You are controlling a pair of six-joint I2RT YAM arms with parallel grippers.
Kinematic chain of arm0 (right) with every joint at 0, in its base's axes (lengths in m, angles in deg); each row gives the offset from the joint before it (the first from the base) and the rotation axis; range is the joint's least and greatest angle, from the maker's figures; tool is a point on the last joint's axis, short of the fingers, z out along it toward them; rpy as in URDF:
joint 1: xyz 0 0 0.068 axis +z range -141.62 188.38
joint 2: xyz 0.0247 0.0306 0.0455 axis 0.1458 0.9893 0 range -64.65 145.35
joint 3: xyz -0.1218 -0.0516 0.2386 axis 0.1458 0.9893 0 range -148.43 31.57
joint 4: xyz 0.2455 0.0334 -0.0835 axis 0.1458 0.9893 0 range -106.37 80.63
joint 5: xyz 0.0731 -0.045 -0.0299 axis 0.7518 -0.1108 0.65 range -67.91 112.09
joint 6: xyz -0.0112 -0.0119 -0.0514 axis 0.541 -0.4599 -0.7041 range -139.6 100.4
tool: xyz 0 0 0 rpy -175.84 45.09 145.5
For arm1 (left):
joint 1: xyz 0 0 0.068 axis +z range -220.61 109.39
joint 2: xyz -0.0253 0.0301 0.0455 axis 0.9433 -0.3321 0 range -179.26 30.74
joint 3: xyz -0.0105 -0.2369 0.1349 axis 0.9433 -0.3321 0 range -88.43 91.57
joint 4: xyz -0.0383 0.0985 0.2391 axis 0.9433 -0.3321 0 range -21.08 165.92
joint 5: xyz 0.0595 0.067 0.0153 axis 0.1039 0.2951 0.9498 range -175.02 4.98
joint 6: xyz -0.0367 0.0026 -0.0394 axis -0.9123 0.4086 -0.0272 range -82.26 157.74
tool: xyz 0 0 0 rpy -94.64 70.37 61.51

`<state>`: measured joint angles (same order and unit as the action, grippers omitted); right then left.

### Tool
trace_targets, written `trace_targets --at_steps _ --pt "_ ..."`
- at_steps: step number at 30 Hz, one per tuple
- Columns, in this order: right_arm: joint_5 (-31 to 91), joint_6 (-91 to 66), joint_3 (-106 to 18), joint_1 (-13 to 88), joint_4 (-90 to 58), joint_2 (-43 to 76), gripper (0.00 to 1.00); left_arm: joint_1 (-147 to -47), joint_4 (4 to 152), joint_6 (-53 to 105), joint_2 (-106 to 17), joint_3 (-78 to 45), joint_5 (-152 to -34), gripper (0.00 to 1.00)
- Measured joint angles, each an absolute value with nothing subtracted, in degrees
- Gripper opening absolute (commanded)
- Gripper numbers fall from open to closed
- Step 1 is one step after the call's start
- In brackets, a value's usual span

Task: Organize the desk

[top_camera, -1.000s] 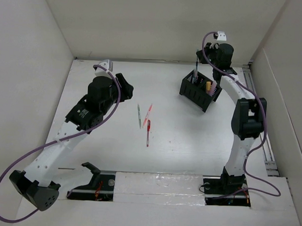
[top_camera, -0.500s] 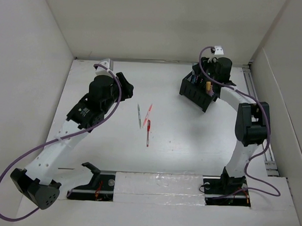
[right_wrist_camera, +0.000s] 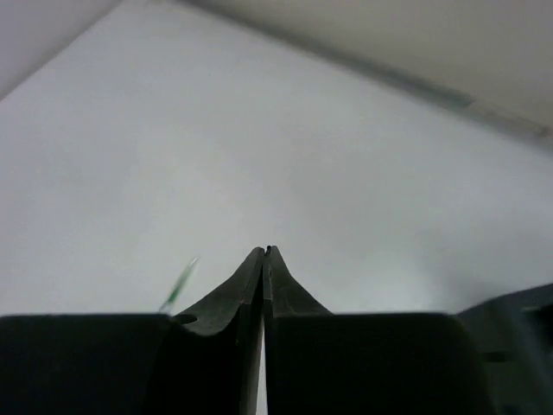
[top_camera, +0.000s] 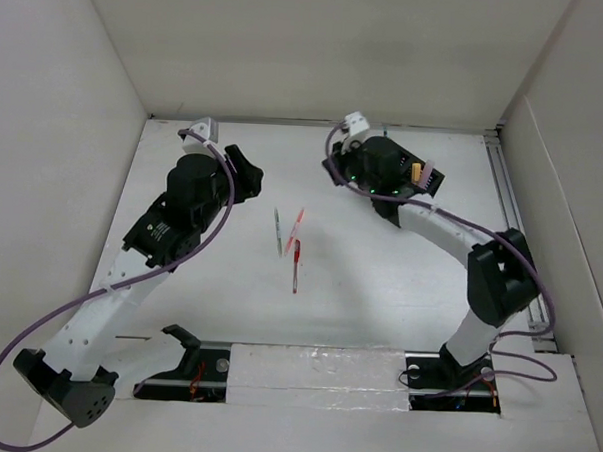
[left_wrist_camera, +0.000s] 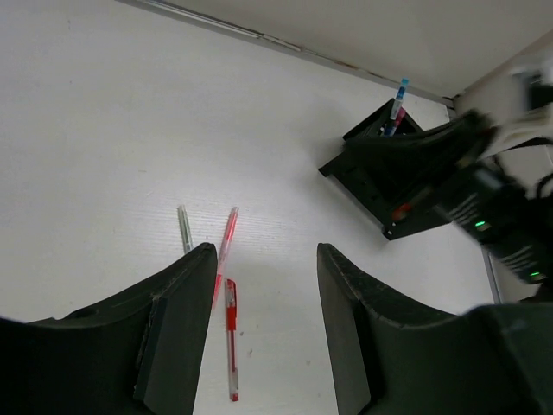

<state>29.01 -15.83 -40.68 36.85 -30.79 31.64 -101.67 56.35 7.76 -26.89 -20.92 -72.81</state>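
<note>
Right claw [right_wrist_camera: 263, 253] has swung left, off the holder [left_wrist_camera: 371, 194], and it's pinched shut, empty! Left claw [left_wrist_camera: 265, 252] hangs half open over the white-walled counter [top_camera: 379, 289] beneath both arms. Mid-counter, close together: green pen [top_camera: 278, 231], pink pen [top_camera: 295, 228], red pen [top_camera: 296, 268].

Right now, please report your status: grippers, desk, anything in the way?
Left gripper open, empty. Right gripper shut, empty. Desk not tidy: green pen, pink pen, red pen lie loose mid-desk. Nothing blocks them.
</note>
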Motion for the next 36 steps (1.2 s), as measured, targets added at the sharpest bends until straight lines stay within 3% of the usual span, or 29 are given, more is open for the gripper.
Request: trace_targets --at_steps 2,6,11,22,31,36 --pt "28.2 -15.5 -40.8 41.2 -27.9 34.9 0.31 -101.7 56.3 7.9 -26.0 -21.0 -72.8 0.46" --pt "26.1 -14.9 -43.8 46.7 -19.4 43.8 0.46 -101.7 56.2 8.0 -24.8 -21.4 -72.8 0.46" --pt "21.7 -14.6 -50.6 48.6 -9.6 52.3 0.47 -101.7 55.8 8.3 -23.7 -22.5 -72.8 0.46" --pt "17.0 -13.7 -56.8 48.7 -4.3 57.4 0.45 -101.7 55.1 8.7 -21.5 -23.4 -72.8 0.46" --pt "18.3 -13.1 -58.3 50.1 -4.3 59.5 0.32 -101.7 55.1 8.7 -20.8 -24.9 -73.4 0.46" --pt "18.9 -13.1 -58.3 50.6 -4.8 59.5 0.36 -101.7 55.0 8.7 -20.7 -25.0 -73.3 0.46"
